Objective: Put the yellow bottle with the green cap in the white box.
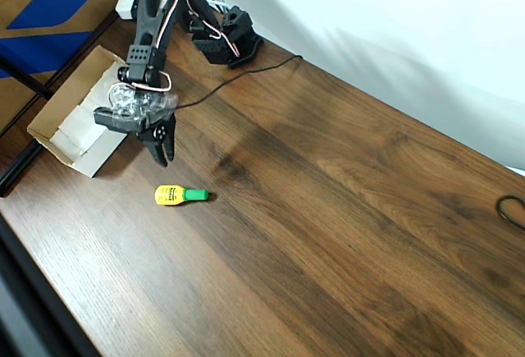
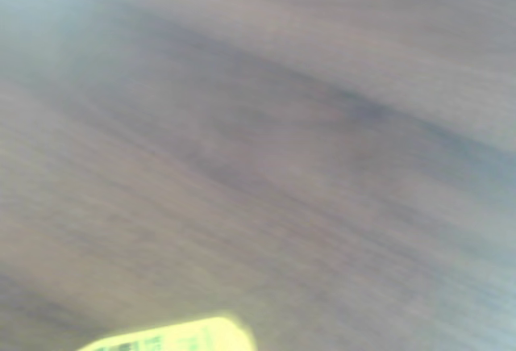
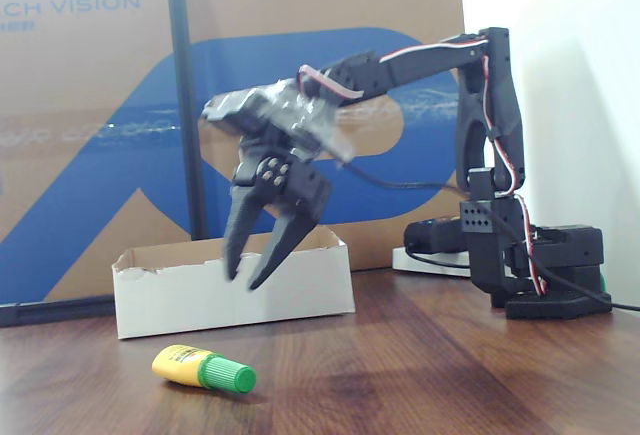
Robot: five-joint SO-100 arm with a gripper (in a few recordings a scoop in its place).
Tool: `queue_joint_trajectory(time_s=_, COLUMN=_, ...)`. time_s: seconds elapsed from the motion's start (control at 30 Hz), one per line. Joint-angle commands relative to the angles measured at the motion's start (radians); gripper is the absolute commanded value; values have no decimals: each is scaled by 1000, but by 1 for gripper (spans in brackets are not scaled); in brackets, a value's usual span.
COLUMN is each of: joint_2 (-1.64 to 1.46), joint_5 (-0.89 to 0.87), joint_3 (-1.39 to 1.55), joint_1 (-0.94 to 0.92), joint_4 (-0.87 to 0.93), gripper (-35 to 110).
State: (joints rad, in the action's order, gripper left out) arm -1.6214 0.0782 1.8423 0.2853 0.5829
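Wood-grain counter [image 1: 344, 209] carries the bottle [image 1: 179, 195], lying flat in the overhead view with its green cap pointing to 3 o'clock. The pincer [image 3: 248, 273] hangs above the counter, released, jaws apart and gripping nothing; the bottle lies at its 5 o'clock, apart from it. The box [image 1: 64, 119] sits at the bottle's 10 o'clock, near the counter edge. A black cable [image 1: 238, 76] runs from the pincer end of the arm over the counter.

bottles: one [image 1: 179, 196]
boxes: one [image 1: 59, 119]
robot arms: one [image 3: 480, 155]
cardboard sheets: one [image 3: 90, 135]
tables: one [image 1: 344, 234]
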Motion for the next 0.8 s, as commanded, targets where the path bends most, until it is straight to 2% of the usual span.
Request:
queue_joint_trajectory(time_s=0.0, joint_2=0, joint_5=8, joint_3=-58, joint_1=9, joint_4=-37, gripper=8)
queue_joint_trajectory(time_s=0.27, joint_2=140, joint_5=43, joint_3=-101, joint_1=21, joint_4=-80, gripper=8)
queue_joint_trajectory(time_s=0.43, joint_2=201, joint_5=89, joint_3=-120, joint_1=28, joint_4=-107, gripper=13)
queue_joint_trajectory(time_s=0.77, joint_2=284, joint_5=74, joint_3=-216, joint_1=54, joint_4=-86, gripper=24)
